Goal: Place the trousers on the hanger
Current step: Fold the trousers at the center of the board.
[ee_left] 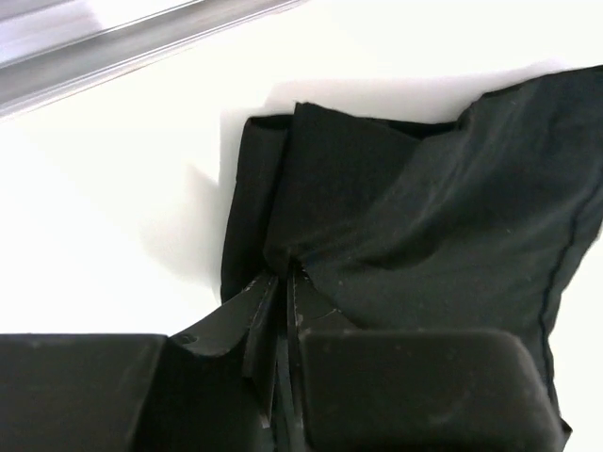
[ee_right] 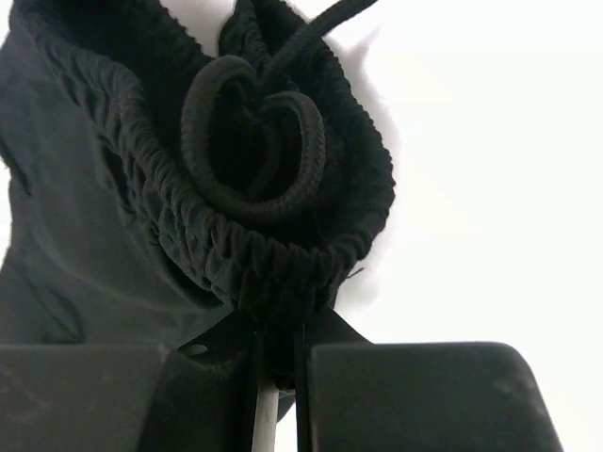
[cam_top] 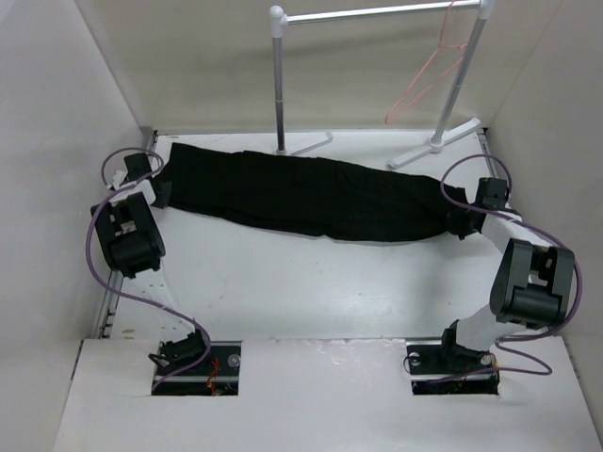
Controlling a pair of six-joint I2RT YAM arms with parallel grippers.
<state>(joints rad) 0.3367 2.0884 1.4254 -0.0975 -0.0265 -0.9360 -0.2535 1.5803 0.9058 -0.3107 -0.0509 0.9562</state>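
Two arms reach to opposite ends of the trousers [cam_top: 301, 196], which lie stretched in a long black band across the worktop [cam_top: 311, 292], running from the upper left of the overhead frame down toward the middle right. The left arm [cam_top: 127, 235] meets the garment at its left end. Seen from the left wrist, the left jaws are squeezed almost together, with only a thin slit between them, and they pinch a folded edge of cloth [ee_left: 283, 188] at the leg end. The right arm [cam_top: 528, 278] meets the right end. Seen from the right wrist, the right jaws are closed just as tightly on the gathered elastic waistband [ee_right: 236, 254], and a thick drawstring [ee_right: 254, 141] coils in a loop just above the grip.

Behind the trousers stands the rack [cam_top: 377, 13], with the foot of its left post right at the cloth's far edge. The hanger [cam_top: 429, 75] dangles from the rail in the upper right, beside the right post, well apart from the trousers.
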